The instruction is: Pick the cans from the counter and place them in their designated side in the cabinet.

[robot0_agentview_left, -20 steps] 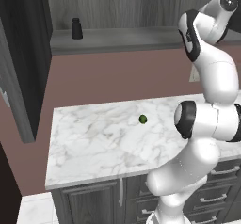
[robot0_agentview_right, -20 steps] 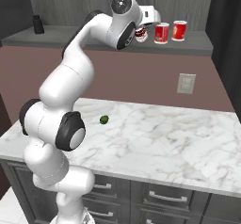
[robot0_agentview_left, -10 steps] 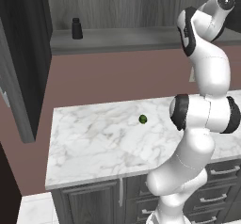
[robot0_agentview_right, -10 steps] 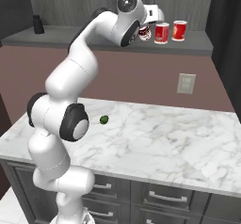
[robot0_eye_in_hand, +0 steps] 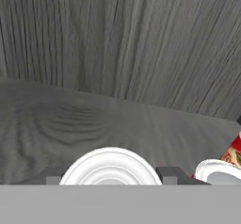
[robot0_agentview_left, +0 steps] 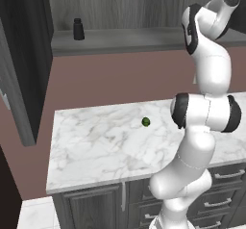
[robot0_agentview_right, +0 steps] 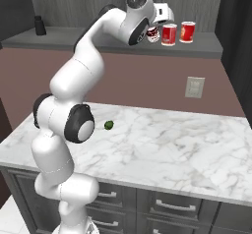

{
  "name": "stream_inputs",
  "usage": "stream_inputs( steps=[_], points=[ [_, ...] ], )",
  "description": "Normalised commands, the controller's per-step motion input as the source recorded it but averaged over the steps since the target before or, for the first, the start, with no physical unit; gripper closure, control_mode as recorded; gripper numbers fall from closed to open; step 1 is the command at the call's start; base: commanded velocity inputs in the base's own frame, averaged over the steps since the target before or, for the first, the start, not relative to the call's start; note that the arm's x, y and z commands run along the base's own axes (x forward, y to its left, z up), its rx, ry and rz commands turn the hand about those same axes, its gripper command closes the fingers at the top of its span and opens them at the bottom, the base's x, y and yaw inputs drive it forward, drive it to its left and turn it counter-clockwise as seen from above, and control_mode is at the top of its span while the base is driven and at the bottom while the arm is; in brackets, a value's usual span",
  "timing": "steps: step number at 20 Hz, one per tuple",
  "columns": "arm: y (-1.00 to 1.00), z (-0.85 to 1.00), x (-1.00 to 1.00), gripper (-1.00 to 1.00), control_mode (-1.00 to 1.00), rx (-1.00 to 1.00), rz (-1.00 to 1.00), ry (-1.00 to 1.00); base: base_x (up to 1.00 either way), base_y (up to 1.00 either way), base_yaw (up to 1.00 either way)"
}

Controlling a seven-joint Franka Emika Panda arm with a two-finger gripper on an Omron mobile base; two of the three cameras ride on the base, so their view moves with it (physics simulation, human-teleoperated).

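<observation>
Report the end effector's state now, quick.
End effector: shut on the dark red can with white bands, held at the cabinet shelf beside the two red cans already there.

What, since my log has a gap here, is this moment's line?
gripper: shut on can | where: shelf, beside red can | counter: green ball

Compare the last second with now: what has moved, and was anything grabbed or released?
The arm's elbow swung up and over while the gripper stayed at the shelf, shut on the dark red can with white bands. Nothing was released. The two red cans beside it, the black bottle, and the green ball on the counter kept their places.
</observation>
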Motion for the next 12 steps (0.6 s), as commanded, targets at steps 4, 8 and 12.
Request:
stream_inputs(
  steps=[4, 8, 12],
  points=[
    [-0.04, -0.07, 0.04, -1.0, -1.0, -0.01, 0.0, 0.02, 0.0, 0.0, 0.0],
    [-0.09, -0.02, 0.07, -1.0, -1.0, 0.0, 0.01, 0.0, 0.0, 0.0, 0.0],
    [-0.08, 0.0, 0.09, -1.0, -1.0, 0.0, 0.02, -0.01, 0.0, 0.0, 0.0]
  ],
)
